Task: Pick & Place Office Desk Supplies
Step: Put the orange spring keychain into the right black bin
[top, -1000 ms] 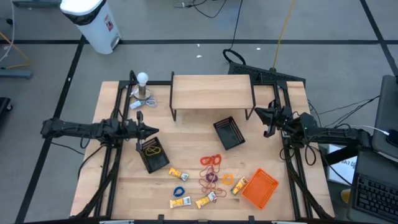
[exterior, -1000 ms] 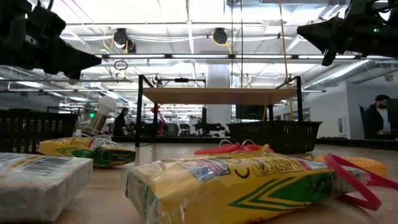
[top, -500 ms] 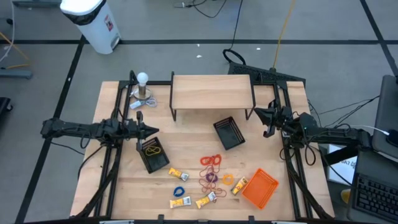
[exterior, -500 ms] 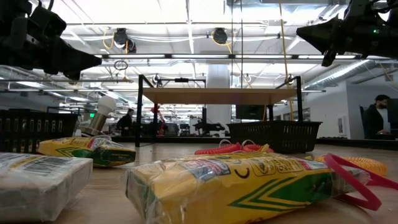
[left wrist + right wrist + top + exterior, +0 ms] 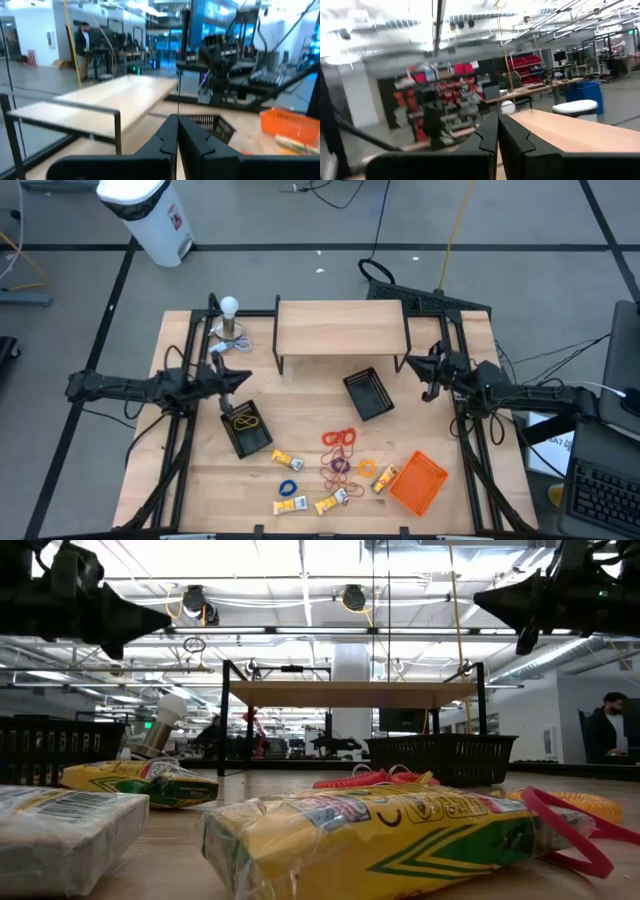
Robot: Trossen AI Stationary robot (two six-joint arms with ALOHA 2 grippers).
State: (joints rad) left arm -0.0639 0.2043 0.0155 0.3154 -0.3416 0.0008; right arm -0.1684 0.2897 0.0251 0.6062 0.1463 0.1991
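Red [image 5: 340, 438], purple [image 5: 336, 468], orange [image 5: 366, 467] and blue [image 5: 288, 487] rubber-band loops lie flat on the table's near middle. Yellow-and-white packets lie among them [image 5: 286, 459], [image 5: 290, 504], [image 5: 330, 502], [image 5: 385, 478]; the low view shows one close up [image 5: 380, 840]. My left gripper [image 5: 245, 378] is shut and empty, in the air above the table's left, beyond a black mesh tray [image 5: 246, 428]. My right gripper [image 5: 405, 363] is shut and empty, in the air at the right, beside the wooden shelf [image 5: 340, 328]. Both show their fingers together in the wrist views [image 5: 177, 122], [image 5: 497, 120].
A second black mesh tray [image 5: 368, 394] sits at mid table. An orange rectangular tray [image 5: 418, 482] sits at the near right. The wooden shelf stands on dark legs at the far middle. A small lamp with a white bulb [image 5: 230, 320] stands at the far left.
My left gripper has risen and gone a little toward the table's far edge, staying shut. My right gripper has barely moved, staying shut. The supplies have not moved.
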